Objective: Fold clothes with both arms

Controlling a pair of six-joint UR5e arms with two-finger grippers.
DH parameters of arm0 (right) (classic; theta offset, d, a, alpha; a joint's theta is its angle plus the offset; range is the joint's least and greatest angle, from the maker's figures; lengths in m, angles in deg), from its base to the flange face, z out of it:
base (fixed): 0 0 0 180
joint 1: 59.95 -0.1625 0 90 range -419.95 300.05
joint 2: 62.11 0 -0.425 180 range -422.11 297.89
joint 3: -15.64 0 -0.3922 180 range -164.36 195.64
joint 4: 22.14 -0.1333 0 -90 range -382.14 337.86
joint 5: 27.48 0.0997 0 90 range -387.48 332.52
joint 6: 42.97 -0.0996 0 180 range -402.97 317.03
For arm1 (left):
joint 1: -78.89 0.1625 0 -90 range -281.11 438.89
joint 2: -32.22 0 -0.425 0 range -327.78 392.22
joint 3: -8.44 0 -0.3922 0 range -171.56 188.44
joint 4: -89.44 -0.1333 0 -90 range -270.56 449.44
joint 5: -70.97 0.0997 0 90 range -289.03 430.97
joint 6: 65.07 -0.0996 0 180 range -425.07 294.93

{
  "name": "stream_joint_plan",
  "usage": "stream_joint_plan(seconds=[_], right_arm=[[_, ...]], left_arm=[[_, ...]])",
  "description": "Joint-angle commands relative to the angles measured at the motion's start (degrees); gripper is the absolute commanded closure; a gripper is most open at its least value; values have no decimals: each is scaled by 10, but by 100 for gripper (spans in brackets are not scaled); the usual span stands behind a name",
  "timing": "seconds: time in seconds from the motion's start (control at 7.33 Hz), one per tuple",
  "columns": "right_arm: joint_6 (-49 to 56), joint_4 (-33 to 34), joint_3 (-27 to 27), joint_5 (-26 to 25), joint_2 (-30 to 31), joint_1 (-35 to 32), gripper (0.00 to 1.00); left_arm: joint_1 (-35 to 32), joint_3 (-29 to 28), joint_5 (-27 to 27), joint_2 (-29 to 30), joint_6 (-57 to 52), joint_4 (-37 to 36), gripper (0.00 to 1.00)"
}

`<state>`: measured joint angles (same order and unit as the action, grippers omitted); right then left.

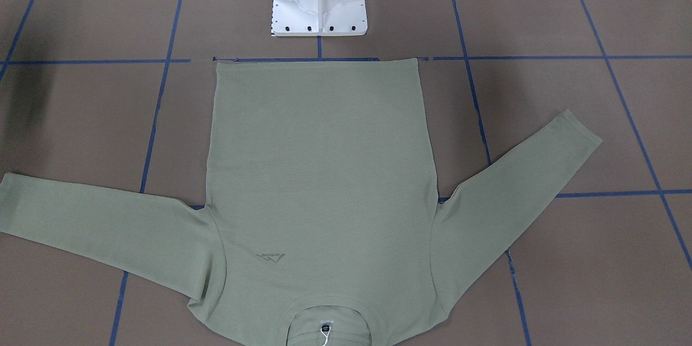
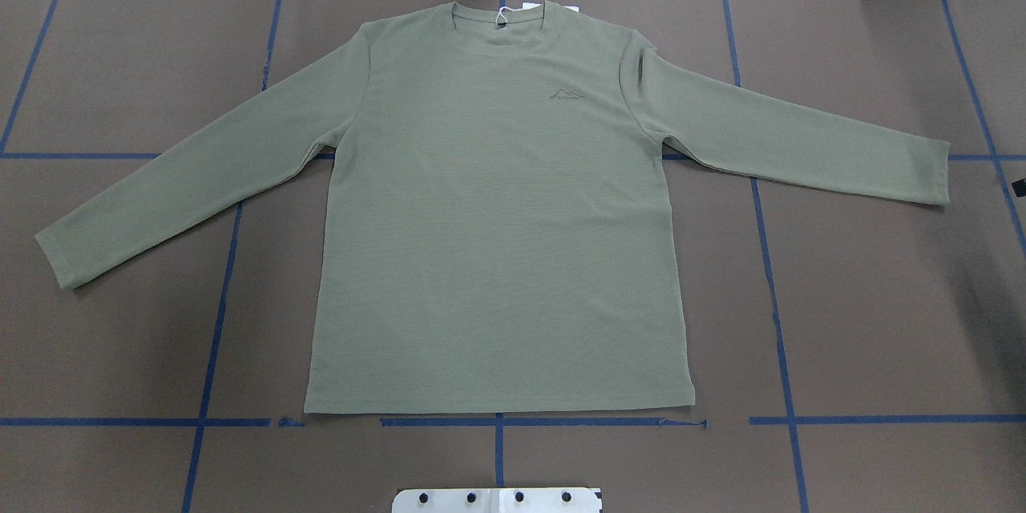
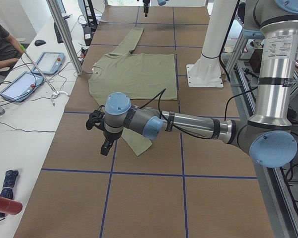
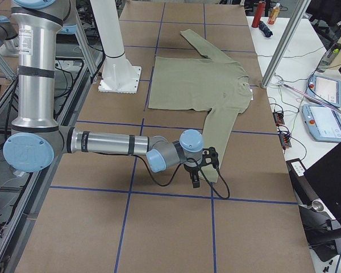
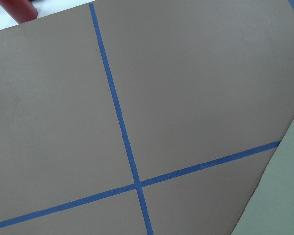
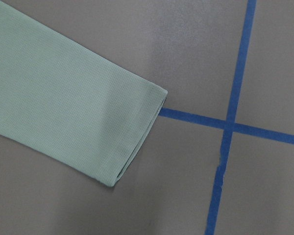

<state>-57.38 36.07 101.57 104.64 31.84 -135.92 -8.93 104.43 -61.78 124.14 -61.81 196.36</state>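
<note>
The green shirt (image 2: 497,216) lies flat and face-up across the middle of the overhead frame, with its sleeves spread toward both side edges. It appears a light, limp knit, best pinched at a cuff (image 6: 137,132) or a hem corner. The left gripper (image 3: 106,148) and right gripper (image 4: 194,180) each hang near a sleeve end; their jaw opening cannot be determined.
</note>
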Motion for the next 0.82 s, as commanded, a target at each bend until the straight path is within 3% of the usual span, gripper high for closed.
stream_joint_plan(seconds=[0.0,0.41,0.68], right_arm=[[-32,-69,-76,-1,-28,27,0],[-34,-69,-155,-2,-93,49,0],[-34,-67,-173,-4,-112,72,0]], left_arm=[[0,4,-1,-1,3,4,0],[0,8,-1,-1,3,6,0],[0,6,-1,0,3,6,0]])
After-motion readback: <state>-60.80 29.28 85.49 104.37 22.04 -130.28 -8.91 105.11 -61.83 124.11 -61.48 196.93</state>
